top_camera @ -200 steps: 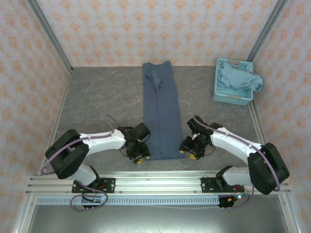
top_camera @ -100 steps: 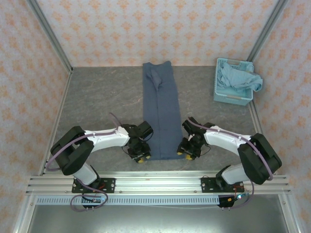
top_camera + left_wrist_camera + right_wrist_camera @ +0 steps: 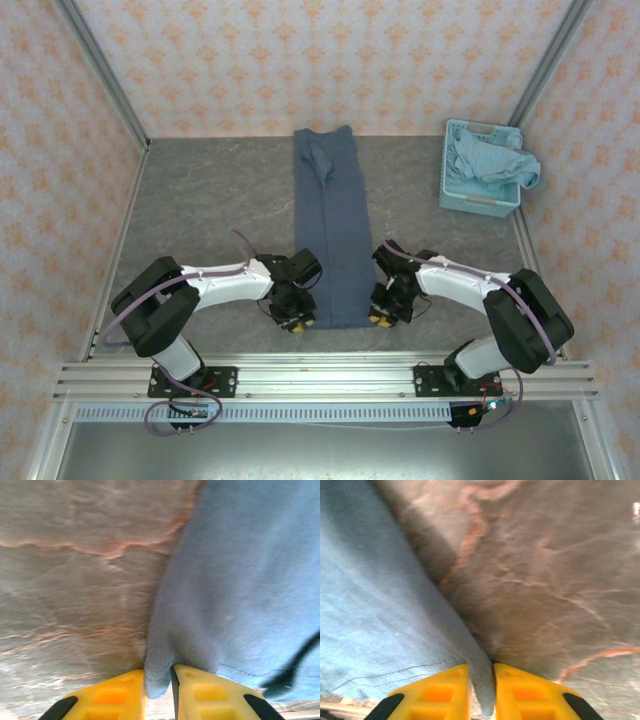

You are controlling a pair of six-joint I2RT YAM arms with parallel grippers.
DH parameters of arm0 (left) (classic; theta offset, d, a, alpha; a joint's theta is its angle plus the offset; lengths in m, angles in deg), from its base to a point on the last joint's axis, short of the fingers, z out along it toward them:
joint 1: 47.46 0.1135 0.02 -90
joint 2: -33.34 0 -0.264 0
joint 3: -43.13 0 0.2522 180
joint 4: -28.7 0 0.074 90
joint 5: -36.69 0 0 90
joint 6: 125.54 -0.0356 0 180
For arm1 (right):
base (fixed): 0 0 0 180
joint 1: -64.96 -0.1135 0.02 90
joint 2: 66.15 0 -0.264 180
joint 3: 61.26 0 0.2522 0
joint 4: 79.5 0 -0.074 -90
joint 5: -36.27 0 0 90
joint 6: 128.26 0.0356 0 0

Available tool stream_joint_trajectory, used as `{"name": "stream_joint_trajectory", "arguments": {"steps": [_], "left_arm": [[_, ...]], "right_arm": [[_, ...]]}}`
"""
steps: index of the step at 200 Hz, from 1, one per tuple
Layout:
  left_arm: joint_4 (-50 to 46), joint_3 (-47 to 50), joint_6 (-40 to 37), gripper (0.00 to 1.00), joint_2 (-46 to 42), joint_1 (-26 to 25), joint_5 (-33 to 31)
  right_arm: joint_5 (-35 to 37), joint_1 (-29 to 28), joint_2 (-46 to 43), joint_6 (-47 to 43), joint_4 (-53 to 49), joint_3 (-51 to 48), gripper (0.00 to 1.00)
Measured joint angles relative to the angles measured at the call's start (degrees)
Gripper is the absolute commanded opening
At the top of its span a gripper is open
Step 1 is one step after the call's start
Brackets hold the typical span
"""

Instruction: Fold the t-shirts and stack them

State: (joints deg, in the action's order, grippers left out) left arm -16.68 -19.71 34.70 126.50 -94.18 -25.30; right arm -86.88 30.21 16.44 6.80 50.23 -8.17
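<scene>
A dark slate-blue t-shirt [image 3: 331,230] lies folded into a long narrow strip down the middle of the grey table. My left gripper [image 3: 297,322] is shut on its near left corner [image 3: 159,672], the cloth pinched between the yellow fingers [image 3: 112,695]. At the near right corner my right gripper [image 3: 380,317] is shut on the hem fold [image 3: 482,687], which stands between its yellow fingers [image 3: 530,692]. A lighter aqua-blue t-shirt [image 3: 492,160] sits crumpled in the basket at the back right.
The light-blue lattice basket [image 3: 449,195] stands at the back right by the wall post. Patterned walls close the table on three sides. The metal rail [image 3: 330,380] with both arm bases runs along the near edge.
Both grippers have moved inward to the shirt's near corners and closed on the cloth. The shirt's near edge looks slightly narrower now.
</scene>
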Motion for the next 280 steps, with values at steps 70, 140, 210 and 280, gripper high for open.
{"name": "stream_joint_trajectory", "arguments": {"steps": [70,140,210,280], "left_arm": [[4.5,-0.7,-1.9,0.0,-1.8,-0.4,-4.5],[-0.7,4.7,-4.3,0.0,-13.6,-4.8,-2.0],[-3.4,1.7,-1.0,0.0,-21.4,-2.7,-7.4],[-3.6,-14.4,-4.7,0.0,-9.0,9.1,-10.1]], "right_arm": [[-0.5,-0.3,-2.5,-0.5,-1.1,0.8,0.0],[-3.2,-3.7,-12.7,-2.0,-10.4,0.8,0.0],[2.7,-2.7,-14.7,-0.9,-16.9,11.2,0.0],[8.8,3.9,0.1,-2.3,-16.1,25.5,0.0]]}}
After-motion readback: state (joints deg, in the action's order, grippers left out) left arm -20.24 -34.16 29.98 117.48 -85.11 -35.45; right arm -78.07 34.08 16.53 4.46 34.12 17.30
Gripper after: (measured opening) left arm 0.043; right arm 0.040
